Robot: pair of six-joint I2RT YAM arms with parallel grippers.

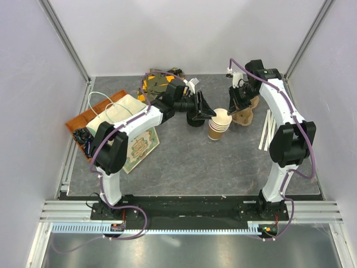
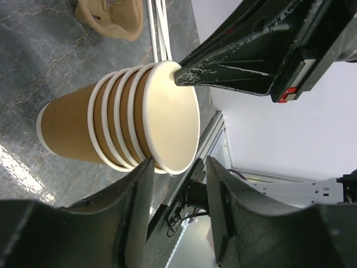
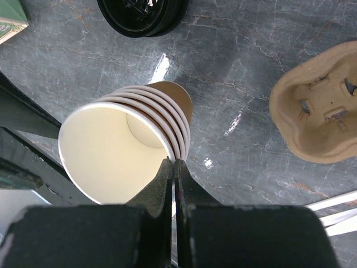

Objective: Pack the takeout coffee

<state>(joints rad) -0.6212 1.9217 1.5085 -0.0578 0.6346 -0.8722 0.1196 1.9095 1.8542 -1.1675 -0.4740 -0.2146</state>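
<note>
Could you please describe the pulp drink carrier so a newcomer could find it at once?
On the grey table, look toward the far edge, right of centre. Just right of the stack of paper cups lies the drink carrier. Unlike the upright cups and black lids, it is a low, lumpy tan pulp tray with hollows.

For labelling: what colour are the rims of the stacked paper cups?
Cream-white, on the brown paper cup stack; clearest in the left wrist view.

No legible text, label, brand or number anywhere; only an unreadable printed pattern on the paper bag (image 1: 139,146), at eight o'clock from the cup stack (image 1: 219,124).
</note>
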